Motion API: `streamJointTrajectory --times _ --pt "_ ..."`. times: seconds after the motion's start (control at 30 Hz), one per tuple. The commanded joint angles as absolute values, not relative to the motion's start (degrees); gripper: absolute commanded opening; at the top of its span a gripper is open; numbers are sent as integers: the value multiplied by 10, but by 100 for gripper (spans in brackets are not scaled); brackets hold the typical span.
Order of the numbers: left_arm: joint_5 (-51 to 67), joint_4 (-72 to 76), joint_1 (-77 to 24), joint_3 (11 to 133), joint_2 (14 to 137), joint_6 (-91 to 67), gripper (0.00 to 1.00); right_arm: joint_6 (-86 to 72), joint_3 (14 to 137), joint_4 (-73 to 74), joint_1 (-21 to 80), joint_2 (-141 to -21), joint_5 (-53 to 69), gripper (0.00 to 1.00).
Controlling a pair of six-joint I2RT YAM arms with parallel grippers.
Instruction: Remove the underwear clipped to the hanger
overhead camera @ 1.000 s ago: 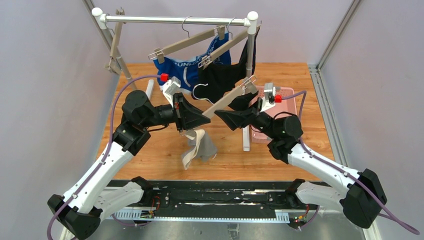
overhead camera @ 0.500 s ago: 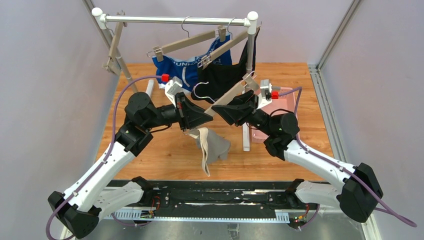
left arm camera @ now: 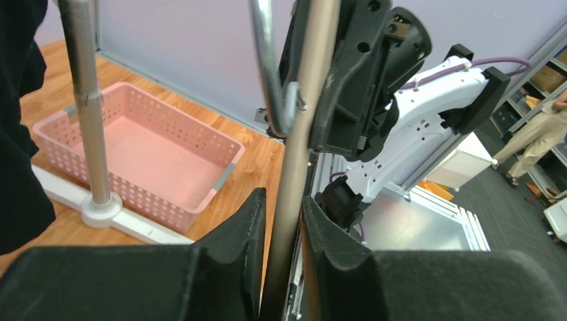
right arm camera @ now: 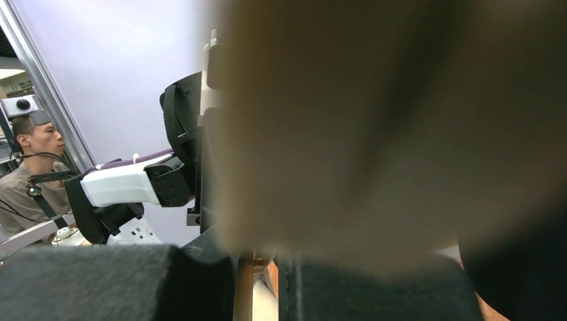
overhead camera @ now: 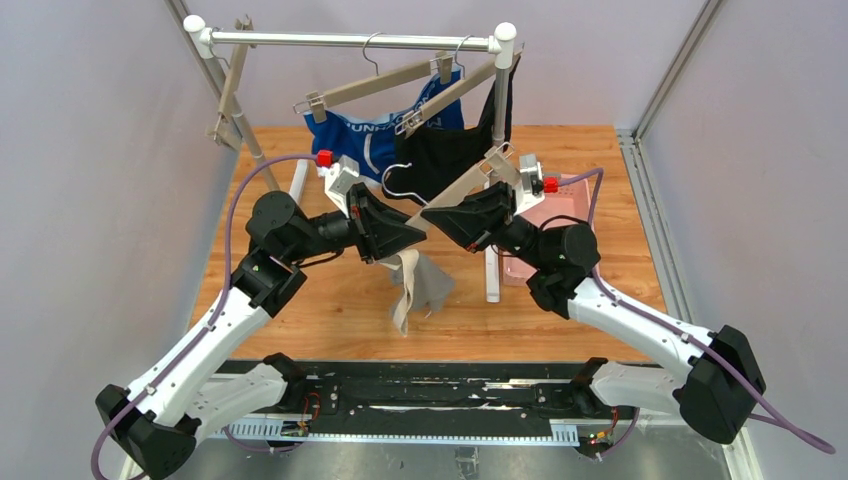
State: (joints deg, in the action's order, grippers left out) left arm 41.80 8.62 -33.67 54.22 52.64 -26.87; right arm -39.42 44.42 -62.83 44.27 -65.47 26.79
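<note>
My left gripper is opening around the bar of a wooden hanger. My right gripper grasps the same bar just toward 2 o'clock of it. The grey briefs dangle from the hanger's low end, at 6 o'clock of my left gripper, above the desk. The blue briefs and black briefs hang clipped on other hangers under the rail at 12 o'clock.

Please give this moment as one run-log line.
left gripper: opening around hanger | right gripper: shut on hanger | grey briefs: hanging below hanger | blue briefs, black briefs: clipped, on rail
</note>
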Motion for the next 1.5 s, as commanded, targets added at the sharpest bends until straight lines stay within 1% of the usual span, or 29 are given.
streamJointTrajectory --times 0.0,0.23,0.37,0.47,0.63,0.73,0.93,1.1,1.17,1.2,1.23,1.27,1.3,1.43,1.47 --pt "412 58 -353 516 516 -278 31 -346 457 -653 449 -643 229 1" --pt "403 61 -353 505 488 -254 49 -355 462 -643 449 -635 243 1" --pt "390 24 -353 511 468 -217 59 -363 463 -639 449 -625 242 1" --pt "378 -19 -353 520 455 -184 63 -361 465 -626 449 -614 244 1" --pt "377 -58 -353 522 446 -162 63 -365 465 -622 450 -599 247 1" --pt "377 -56 -353 518 446 -165 64 -365 465 -618 450 -595 250 0" --pt "386 -32 -353 517 444 -179 54 -362 460 -609 451 -593 250 1" --pt "381 -35 -353 521 438 -177 52 -362 453 -603 451 -590 246 1" --pt "382 -38 -353 521 436 -176 46 -362 451 -601 451 -587 244 1" --pt "383 -40 -353 520 434 -173 38 -361 451 -600 451 -586 243 1" --pt "384 -43 -353 521 435 -172 26 -362 452 -598 451 -586 244 1" --pt "382 -48 -353 522 435 -171 6 -362 452 -596 451 -586 245 1" --pt "379 -52 -353 522 435 -171 1 -361 452 -595 452 -586 245 0" --pt "381 -58 -354 526 436 -171 0 -363 453 -592 453 -587 248 0" --pt "380 -58 -353 528 435 -172 6 -364 453 -592 453 -587 248 0"
